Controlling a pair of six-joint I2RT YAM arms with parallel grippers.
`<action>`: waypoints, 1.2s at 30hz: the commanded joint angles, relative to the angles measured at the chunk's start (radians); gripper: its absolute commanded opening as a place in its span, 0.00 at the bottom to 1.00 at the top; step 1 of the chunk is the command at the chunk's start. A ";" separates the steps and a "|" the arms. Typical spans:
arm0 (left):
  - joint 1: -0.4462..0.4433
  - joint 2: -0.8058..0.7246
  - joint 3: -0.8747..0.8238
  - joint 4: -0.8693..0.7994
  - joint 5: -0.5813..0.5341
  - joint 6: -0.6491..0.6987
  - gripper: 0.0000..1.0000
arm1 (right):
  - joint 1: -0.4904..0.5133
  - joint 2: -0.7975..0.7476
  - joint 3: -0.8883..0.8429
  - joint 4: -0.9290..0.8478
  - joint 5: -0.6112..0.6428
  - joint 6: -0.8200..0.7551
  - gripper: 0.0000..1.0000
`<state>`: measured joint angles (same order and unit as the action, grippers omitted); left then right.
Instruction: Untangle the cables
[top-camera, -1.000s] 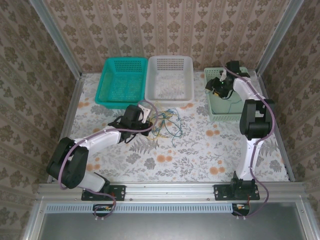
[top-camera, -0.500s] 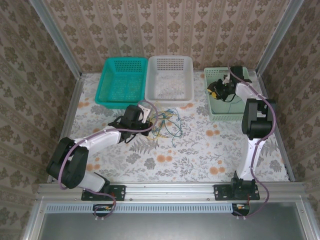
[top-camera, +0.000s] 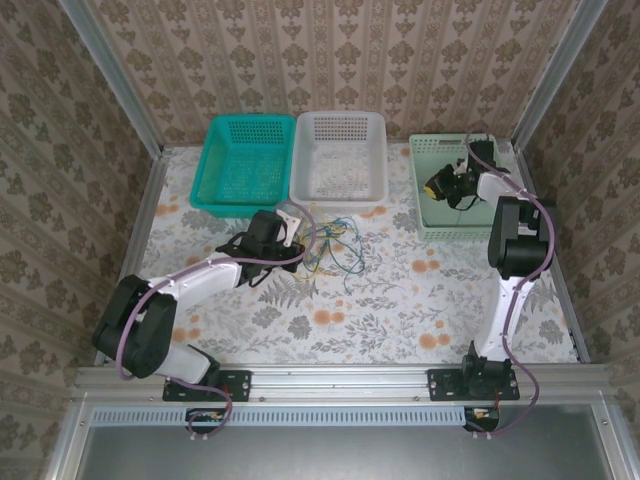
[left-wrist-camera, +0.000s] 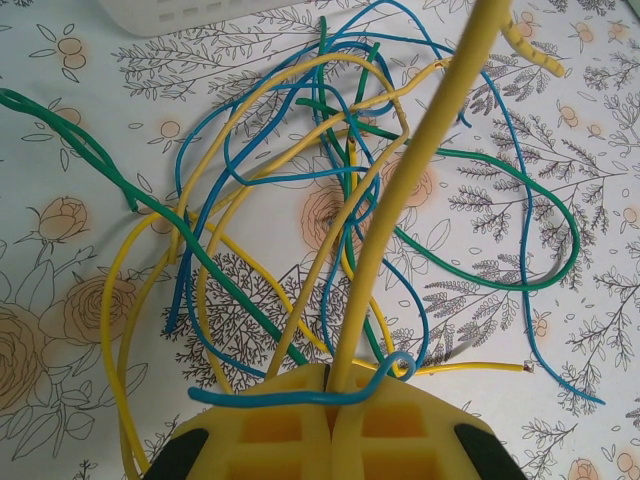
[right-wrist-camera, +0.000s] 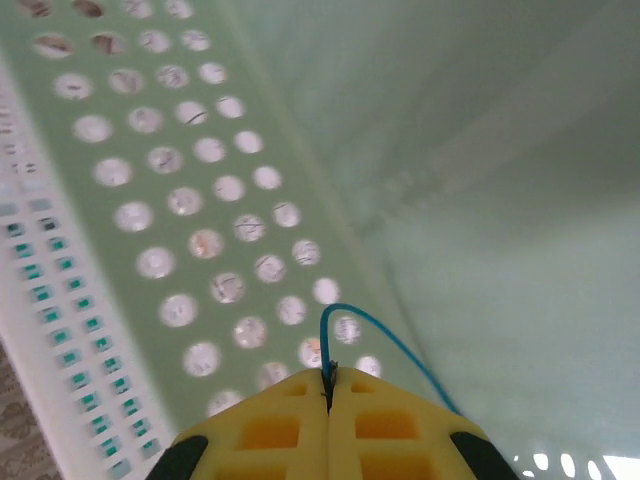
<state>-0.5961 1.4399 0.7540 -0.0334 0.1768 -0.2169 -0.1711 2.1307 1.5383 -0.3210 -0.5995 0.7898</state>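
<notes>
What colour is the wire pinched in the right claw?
Blue; the wire pinched in the right claw shows best in the right wrist view.

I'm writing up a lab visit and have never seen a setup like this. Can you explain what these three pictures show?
These are two robot arms bolted at the near edge of a flowered table. The wide picture comes from a fixed camera above and behind them. The other two come from a small camera on each wrist, looking past that arm's yellow fingers.

At the back stand a teal basket, a white basket and a pale green basket. In front of the white one lies a tangle of cables: thin yellow, green and blue wires.

The left gripper is shut on a yellow cable that rises out of the tangle. The right gripper is inside the pale green basket, shut, with a thin blue cable apparently pinched at its tips.
</notes>
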 joint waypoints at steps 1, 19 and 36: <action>-0.004 -0.023 -0.007 0.009 -0.004 -0.010 0.00 | -0.013 -0.069 -0.022 0.028 0.004 0.029 0.03; -0.010 -0.018 0.006 0.016 0.000 -0.011 0.00 | 0.003 -0.283 0.012 -0.248 0.373 -0.397 0.90; -0.036 -0.105 0.046 -0.067 -0.063 -0.023 0.00 | 0.406 -0.668 -0.482 0.175 0.204 -0.502 0.67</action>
<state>-0.6281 1.3762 0.7662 -0.0708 0.1482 -0.2176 0.2005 1.5249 1.1404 -0.2825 -0.3332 0.2653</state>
